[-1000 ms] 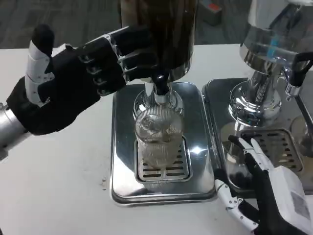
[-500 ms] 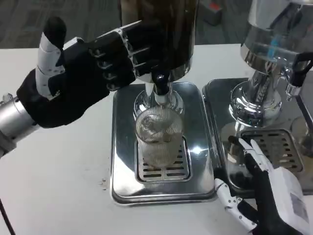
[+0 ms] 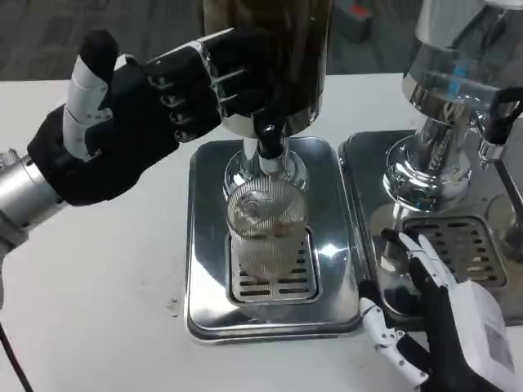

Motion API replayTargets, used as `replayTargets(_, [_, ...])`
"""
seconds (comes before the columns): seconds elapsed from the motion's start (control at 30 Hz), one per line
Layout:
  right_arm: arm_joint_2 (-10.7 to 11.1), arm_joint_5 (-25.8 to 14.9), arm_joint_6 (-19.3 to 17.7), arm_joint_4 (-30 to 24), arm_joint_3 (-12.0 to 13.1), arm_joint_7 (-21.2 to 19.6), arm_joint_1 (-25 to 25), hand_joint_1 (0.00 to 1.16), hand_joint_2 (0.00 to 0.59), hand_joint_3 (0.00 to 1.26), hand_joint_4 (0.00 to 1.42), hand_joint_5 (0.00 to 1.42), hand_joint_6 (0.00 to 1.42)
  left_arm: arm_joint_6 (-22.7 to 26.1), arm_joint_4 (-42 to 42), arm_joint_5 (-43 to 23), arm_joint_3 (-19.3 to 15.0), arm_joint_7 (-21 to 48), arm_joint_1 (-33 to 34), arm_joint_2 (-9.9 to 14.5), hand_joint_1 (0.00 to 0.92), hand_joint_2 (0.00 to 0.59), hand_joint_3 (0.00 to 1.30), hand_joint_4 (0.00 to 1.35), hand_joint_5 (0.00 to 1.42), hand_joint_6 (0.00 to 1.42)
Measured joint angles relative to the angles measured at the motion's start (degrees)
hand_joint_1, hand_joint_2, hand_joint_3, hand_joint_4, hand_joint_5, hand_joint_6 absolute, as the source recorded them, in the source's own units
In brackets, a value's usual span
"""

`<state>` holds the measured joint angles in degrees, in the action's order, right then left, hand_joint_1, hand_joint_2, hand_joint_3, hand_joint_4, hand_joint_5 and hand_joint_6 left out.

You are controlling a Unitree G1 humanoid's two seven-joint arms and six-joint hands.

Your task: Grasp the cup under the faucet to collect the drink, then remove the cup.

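Observation:
A clear ribbed cup (image 3: 265, 231) stands upright on the drip grate (image 3: 273, 285) of the left dispenser's steel tray (image 3: 204, 237), right under the black faucet (image 3: 266, 137). My left hand (image 3: 139, 110) is raised at the upper left, fingers stretched toward the dispenser's dark tank (image 3: 270, 49), fingertips against its lower body just left of the faucet; it holds nothing. My right hand (image 3: 441, 314) lies low at the bottom right, fingers spread, to the right of the cup and apart from it.
A second chrome dispenser (image 3: 445, 106) with its own tray (image 3: 482, 245) and grate stands at the right, just behind my right hand. White table (image 3: 90, 286) stretches to the left and front of the trays.
My left hand has moved slightly right, its fingertips still reaching the tank beside the faucet. The right hand and the cup have stayed put.

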<state>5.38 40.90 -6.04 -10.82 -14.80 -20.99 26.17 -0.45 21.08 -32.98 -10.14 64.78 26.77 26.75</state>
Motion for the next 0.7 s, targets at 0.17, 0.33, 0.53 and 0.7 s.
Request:
replayTargets(0.17, [-0.14, -0.26, 0.0, 0.33, 0.02, 0.0, -0.03, 0.36, 0.431, 0.19, 0.08, 0.11, 0.28, -1.18, 0.16, 1.67, 0.53, 0.0, 0.01, -0.97, 0.0, 0.059, 0.15, 0.01, 0.06, 0.08])
replayTargets(0.33, [-0.19, -0.44, 0.0, 0.49, 0.02, 0.0, -0.03, 0.36, 0.431, 0.19, 0.09, 0.12, 0.28, -1.78, 0.17, 2.5, 2.04, 0.0, 0.01, -2.39, 0.0, 0.058, 0.15, 0.01, 0.06, 0.07])
replayTargets(0.53, [-0.26, -0.55, 0.0, 0.49, 0.03, 0.0, 0.06, 0.36, 0.431, 0.19, 0.09, 0.12, 0.28, -4.65, 0.47, 4.84, 2.64, -0.02, 0.01, -3.37, 0.0, 0.058, 0.15, 0.02, 0.06, 0.07])
replayTargets(0.7, [-0.27, -0.73, 0.0, 0.47, 0.03, 0.0, 0.24, 0.36, 0.431, 0.19, 0.09, 0.13, 0.28, -7.27, 1.32, 6.94, 3.01, -0.44, 0.03, -4.29, 0.0, 0.062, 0.15, 0.02, 0.06, 0.07])
